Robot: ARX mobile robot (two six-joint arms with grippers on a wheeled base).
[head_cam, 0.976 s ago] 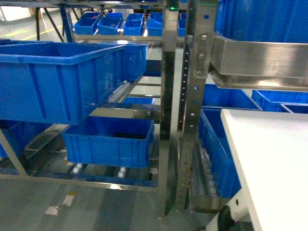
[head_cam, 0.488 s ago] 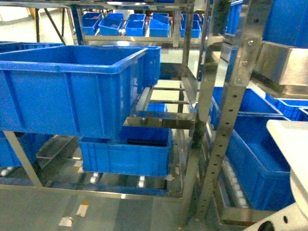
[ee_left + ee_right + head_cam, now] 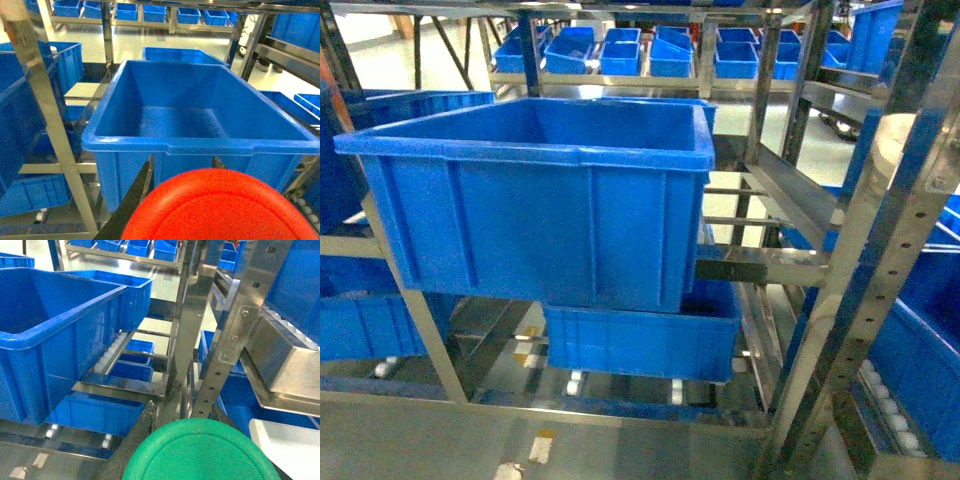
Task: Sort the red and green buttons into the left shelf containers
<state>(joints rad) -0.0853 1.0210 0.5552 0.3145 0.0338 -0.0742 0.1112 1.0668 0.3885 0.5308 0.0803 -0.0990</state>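
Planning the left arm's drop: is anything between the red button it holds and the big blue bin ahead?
Nothing visible blocks it. The red button sits in the left hand just short of the bin's near rim, and the bin's inside looks open and bare.

The left gripper [image 3: 181, 170] shows only as two dark finger edges at 6 o'clock of its wrist view, closed around a red button cap [image 3: 220, 207]. The right gripper [image 3: 182, 412] likewise sits at 6 o'clock, clamping a green button cap [image 3: 200, 452].
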